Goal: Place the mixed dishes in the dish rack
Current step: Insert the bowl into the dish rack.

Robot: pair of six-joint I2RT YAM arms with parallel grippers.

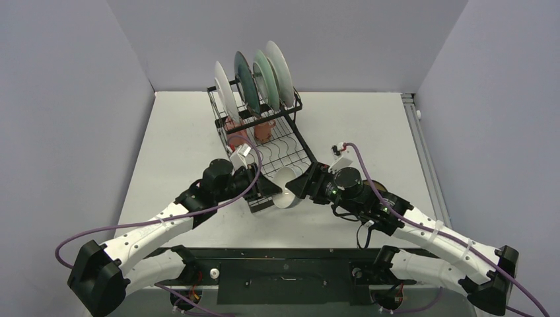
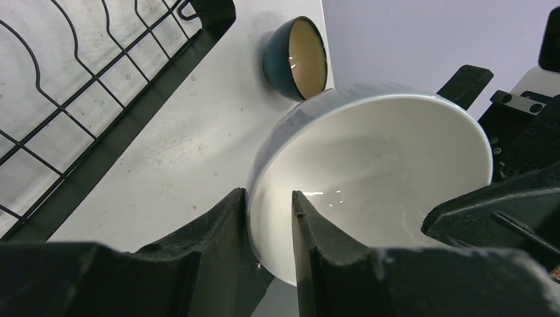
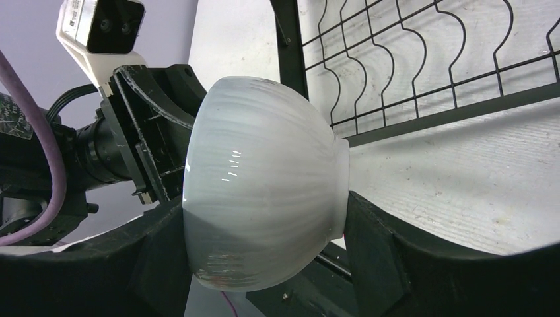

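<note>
The white bowl hangs on its side well above the table, off the near corner of the black wire dish rack. My left gripper pinches its rim, one finger outside and one inside. My right gripper spans the bowl from rim to foot, both fingers touching. Several plates stand in the upper slots. Pink mugs sit on the lower tray. The dark bowl lies on the table, partly hidden behind my right arm in the top view.
The rack's wire tray lies right beside the bowl. The left arm's wrist and camera fill the space behind the bowl in the right wrist view. The table's right edge runs along a wall.
</note>
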